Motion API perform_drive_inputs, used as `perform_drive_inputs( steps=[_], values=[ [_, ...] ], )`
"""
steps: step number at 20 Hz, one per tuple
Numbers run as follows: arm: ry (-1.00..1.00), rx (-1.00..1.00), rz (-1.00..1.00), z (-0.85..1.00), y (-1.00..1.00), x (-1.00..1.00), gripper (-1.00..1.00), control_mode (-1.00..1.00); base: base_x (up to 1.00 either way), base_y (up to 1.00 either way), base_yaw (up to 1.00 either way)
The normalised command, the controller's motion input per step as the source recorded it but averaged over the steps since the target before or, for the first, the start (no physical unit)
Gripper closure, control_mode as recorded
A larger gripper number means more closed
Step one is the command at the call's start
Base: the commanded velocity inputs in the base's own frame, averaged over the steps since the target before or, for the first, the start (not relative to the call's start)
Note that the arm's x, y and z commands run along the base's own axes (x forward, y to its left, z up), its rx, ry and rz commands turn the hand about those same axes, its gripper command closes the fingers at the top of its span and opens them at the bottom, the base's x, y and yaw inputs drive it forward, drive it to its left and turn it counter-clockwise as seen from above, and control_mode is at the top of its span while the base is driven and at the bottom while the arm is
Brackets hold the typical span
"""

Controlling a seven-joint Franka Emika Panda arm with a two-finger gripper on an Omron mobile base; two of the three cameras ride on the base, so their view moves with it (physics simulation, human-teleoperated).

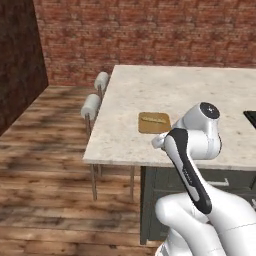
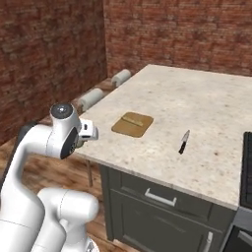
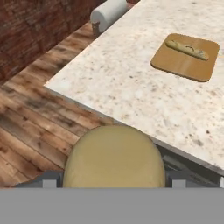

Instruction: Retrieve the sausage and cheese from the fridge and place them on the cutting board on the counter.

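The cheese — a rounded yellowish-tan lump — sits right at the end effector, filling the space between the two dark finger tips, which press against its sides; the end effector is clamped on it. It is held in the air off the near corner of the table, above the wooden floor, not yet over the stone top.

Ahead of the end effector and off to its right in the hand view lies the cutting board, flat on the table and well apart from the cheese. On the board rests a thin, pale yellowish strip, long and narrow, its long axis running roughly along the board's far edge; what it is cannot be told. The board carries nothing else.

Farther out, beyond the table's left edge, a white cylindrical stool stands beside the slab. In the right base view a knife with a dark handle lies on the table to the right of the board, well apart from it — blade pointing away from the table's near edge.
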Motion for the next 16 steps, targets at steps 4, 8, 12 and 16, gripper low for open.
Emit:
perform_drive_inputs(
  steps=[4, 8, 12, 16],
  values=[
    [0.00, 0.00, 0.00, 0.00, 0.00, 0.00, 1.00, 1.00, 0.39, 0.09, -0.37],
    [0.00, 0.00, 0.00, 0.00, 0.00, 0.00, 1.00, 1.00, 0.24, 0.15, -0.25],
    [0.00, 0.00, 0.00, 0.00, 0.00, 0.00, 1.00, 1.00, 0.59, 0.45, -0.11],
    [0.00, 0.00, 0.00, 0.00, 0.00, 0.00, 1.00, 1.00, 0.62, 0.52, -0.02]
  ],
)
